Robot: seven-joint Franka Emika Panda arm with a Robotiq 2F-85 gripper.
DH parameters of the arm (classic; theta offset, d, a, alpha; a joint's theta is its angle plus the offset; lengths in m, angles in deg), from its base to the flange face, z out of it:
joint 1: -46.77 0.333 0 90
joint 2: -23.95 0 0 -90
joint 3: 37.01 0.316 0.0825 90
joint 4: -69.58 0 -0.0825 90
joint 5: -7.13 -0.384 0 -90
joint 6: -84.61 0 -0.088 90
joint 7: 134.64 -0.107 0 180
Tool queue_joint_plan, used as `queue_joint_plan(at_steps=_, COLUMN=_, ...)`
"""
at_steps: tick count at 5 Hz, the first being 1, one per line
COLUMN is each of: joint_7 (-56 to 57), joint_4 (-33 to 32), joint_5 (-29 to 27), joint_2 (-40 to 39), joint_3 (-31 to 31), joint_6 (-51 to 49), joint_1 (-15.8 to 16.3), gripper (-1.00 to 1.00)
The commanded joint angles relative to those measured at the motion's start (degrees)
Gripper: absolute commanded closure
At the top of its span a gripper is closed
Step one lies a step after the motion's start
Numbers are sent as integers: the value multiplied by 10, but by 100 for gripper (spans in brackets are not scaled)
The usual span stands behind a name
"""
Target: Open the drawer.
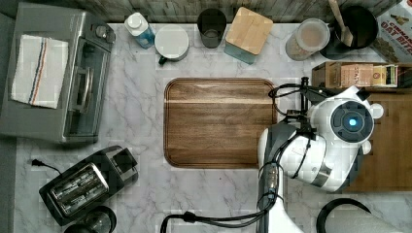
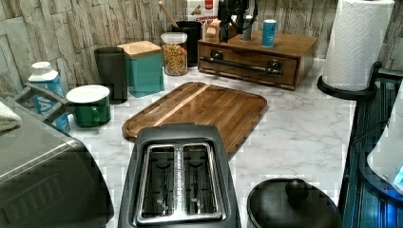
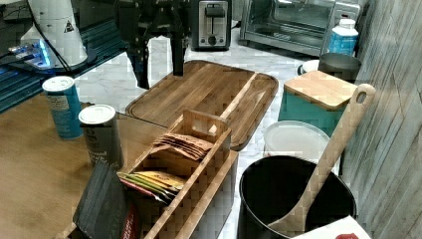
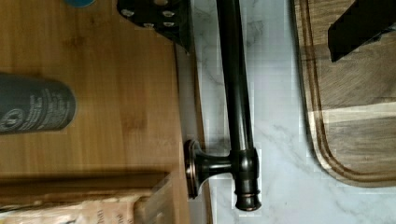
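The drawer (image 2: 244, 58) is the wide brown front of a low wooden cabinet, and in the left view it sits flush with the cabinet. Its long black bar handle (image 2: 240, 65) runs across it on two posts. In the wrist view the handle (image 4: 236, 93) lies lengthwise between my two fingers, with one post (image 4: 210, 165) showing. My gripper (image 3: 158, 62) is open and holds nothing. In the left view the gripper (image 2: 235, 26) hangs above the cabinet's left end, higher than the handle.
A blue can (image 3: 62, 107), a grey can (image 3: 102, 134) and a wooden tea-bag box (image 3: 184, 149) stand on the cabinet top. A dark cutting board (image 1: 218, 121) lies just in front of the drawer. A toaster oven (image 1: 73, 82), toaster (image 1: 80, 187) and paper towel roll (image 2: 356, 42) ring the counter.
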Motion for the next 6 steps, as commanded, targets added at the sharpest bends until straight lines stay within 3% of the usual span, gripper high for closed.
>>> queue_joint_plan(at_steps=1, joint_7=56, joint_4=-15, joint_5=32, joint_2=-39, joint_3=-2, joint_6=56, joint_1=-8, gripper=-100)
queue_joint_plan(at_steps=4, joint_7=87, joint_4=-55, joint_5=-14, joint_2=-76, joint_3=8, joint_6=157, joint_1=-33, gripper=-100)
queue_joint_plan(at_steps=5, joint_7=62, joint_4=-66, joint_5=-4, joint_2=-82, joint_3=1, joint_6=164, joint_1=-22, gripper=-100)
queue_joint_plan(at_steps=6, joint_7=90, joint_4=-64, joint_5=-48, joint_2=-113, joint_3=10, joint_6=187, joint_1=-30, gripper=-100)
